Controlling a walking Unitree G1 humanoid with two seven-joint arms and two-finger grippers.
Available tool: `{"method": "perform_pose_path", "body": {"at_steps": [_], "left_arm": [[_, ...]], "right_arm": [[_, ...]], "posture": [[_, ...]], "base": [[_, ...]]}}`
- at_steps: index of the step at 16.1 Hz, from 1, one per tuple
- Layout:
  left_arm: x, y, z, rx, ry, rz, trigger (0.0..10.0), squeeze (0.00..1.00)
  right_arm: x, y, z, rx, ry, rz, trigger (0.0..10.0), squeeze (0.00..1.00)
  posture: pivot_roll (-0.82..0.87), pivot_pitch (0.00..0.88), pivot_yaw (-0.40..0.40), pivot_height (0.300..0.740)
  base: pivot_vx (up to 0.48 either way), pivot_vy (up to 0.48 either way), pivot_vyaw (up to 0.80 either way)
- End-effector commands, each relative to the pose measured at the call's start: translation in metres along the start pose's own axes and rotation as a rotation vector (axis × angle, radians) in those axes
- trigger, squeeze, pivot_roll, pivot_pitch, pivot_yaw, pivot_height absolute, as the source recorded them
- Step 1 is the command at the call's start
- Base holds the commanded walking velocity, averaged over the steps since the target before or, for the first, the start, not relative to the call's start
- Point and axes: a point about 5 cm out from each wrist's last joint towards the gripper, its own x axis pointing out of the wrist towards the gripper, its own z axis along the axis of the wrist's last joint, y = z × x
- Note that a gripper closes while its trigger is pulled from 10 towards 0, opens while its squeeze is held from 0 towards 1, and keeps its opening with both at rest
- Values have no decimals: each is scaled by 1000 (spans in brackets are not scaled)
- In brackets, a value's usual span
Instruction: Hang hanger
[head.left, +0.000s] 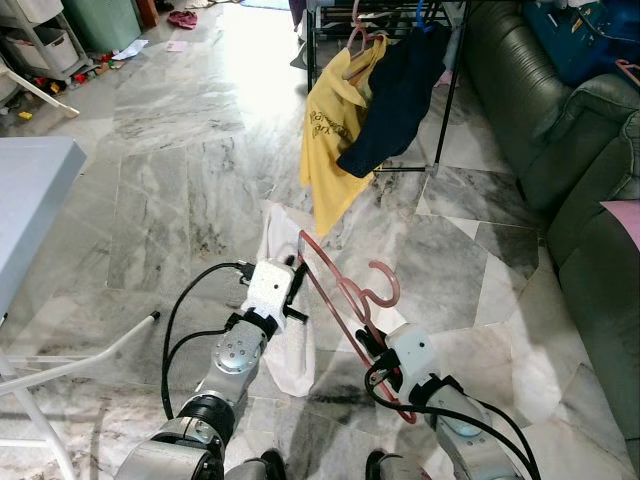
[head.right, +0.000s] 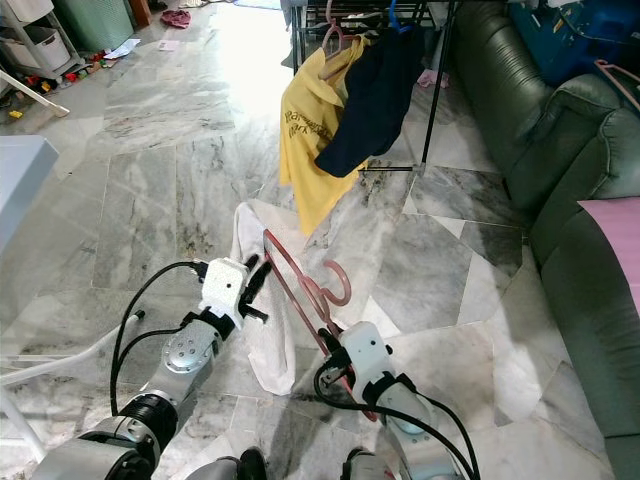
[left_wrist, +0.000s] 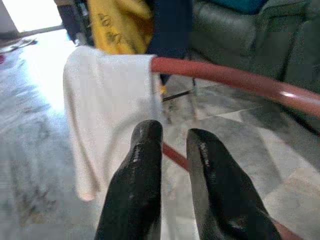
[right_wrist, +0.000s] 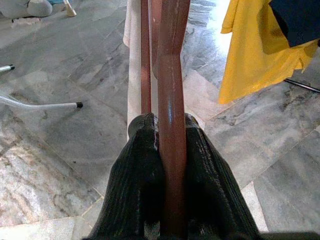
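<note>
Left eye view: the right gripper (head.left: 366, 345), lower centre, clamps the pink hanger (head.left: 340, 290) by one arm so its hook points toward the rack (head.left: 330, 15) at the top. The left gripper (head.left: 296, 290), fingers slightly apart and empty, sits beside the white cloth (head.left: 285, 340) draped on it. The rack's rail is cut off.

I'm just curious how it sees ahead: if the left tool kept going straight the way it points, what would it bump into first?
Probably the pink hanger and the white cloth draped on it, which cross right ahead of the left tool. Depth is hard to judge.
</note>
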Motion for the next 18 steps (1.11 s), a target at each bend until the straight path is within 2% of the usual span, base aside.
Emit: {"method": "perform_pose_path", "body": {"at_steps": [1,5,13,14,15,16,17,18], "left_arm": [[-3,1,-8,0,51,13,10000,1000],[-1,3,-9,5,76,59,10000,1000],[3,5,-8,69,111,125,10000,1000],[4,5,-8,68,120,135,7608,1000],[4,6,-8,75,126,144,549,1000],[4,7,-8,86,129,152,0,710],[4,8,-8,98,131,164,0,710],[4,12,-9,110,143,185,0,0]], "right_arm": [[0,7,2,10,-27,20,10000,0],[-2,11,0,23,-20,53,10000,0],[-4,14,5,35,-32,131,10000,0],[-5,15,5,36,-32,139,10000,0],[-5,15,5,39,-31,144,10000,0],[-6,15,6,42,-30,148,10000,0],[-6,15,6,43,-30,150,10000,0],[-8,17,6,51,-28,168,10000,0]], "posture": [[-208,165,60,740],[-212,161,51,740],[-220,146,41,740],[-225,145,43,740],[-226,145,44,740],[-228,144,44,740],[-228,144,44,740],[-232,143,44,740]], "base": [[0,0,0],[0,0,0],[0,0,0],[0,0,0],[0,0,0],[0,0,0],[0,0,0],[0,0,0]]}}
